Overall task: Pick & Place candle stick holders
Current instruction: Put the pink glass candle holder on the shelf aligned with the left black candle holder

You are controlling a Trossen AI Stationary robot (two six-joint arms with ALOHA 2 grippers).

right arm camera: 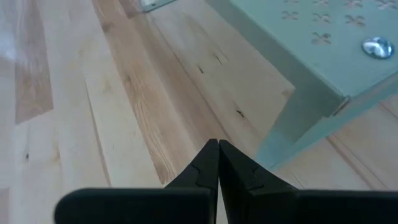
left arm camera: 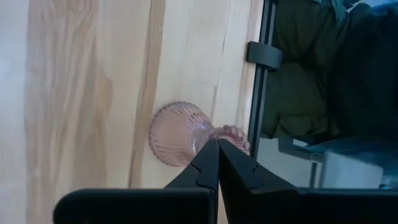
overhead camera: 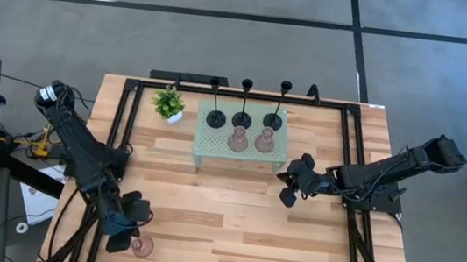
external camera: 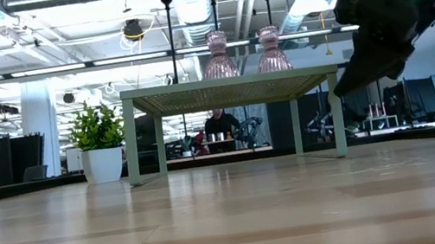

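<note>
You have five of the six holders already up on the mint-green perforated metal stand (overhead camera: 240, 154) at the back of the wooden counter (overhead camera: 231, 228): three tall thin black metal candle stick holders (overhead camera: 244, 104) in a row along its far edge, and two squat translucent pink glass holders (overhead camera: 251, 139) standing side by side just in front of them. The step in hand looks like the last pick.

The third squat pink ribbed glass holder (left arm camera: 186, 134) sits by itself at the counter's near left corner, close to the black frame rail and well apart from the stand. Your left claw (left arm camera: 217, 146) is right over it, fingers pressed together, with the tips showing against the glass between its wide ribbed base and its small scalloped cup. From the wrist view you cannot tell whether the tips touch it, but nothing is pinched between them.

Your right claw (right arm camera: 218, 148) waits just beside the stand's right end above bare wood, its fingers also pressed together and holding nothing.

Next, judging by this, you need to spread the left claw, settle it around the narrow waist of the glass, and close gently. The piece looks ribbed and it stands near the counter's edge, so a nudge could send it off. After that comes a long carry to the stand, past the small green potted plant (overhead camera: 169, 104).
</note>
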